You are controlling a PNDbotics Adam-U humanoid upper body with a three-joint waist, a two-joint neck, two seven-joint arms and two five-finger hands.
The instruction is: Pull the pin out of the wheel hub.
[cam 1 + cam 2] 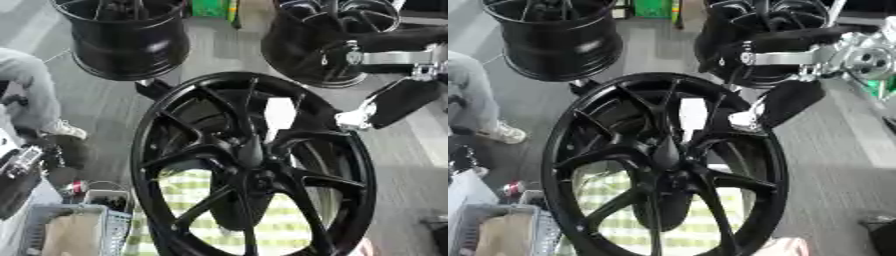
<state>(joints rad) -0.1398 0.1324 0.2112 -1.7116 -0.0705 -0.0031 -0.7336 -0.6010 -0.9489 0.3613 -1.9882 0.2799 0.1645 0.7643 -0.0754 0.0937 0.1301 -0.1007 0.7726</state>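
Left eye view: grey floor [96,100], green-checked cloth [197,200] under your wheel hub [254,165] at frame centre; pin not discernible. Lower left, a grey basket [79,227] holds something tan. Three black wheels counted: two more [127,37] [319,42] along the top; right hand [785,102] at upper right, fingers' state can't be told.

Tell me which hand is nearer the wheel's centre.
Right. Its arm reaches the wheel's upper right rim, though the hand itself is hard to make out; the left hand shows at the left edge.
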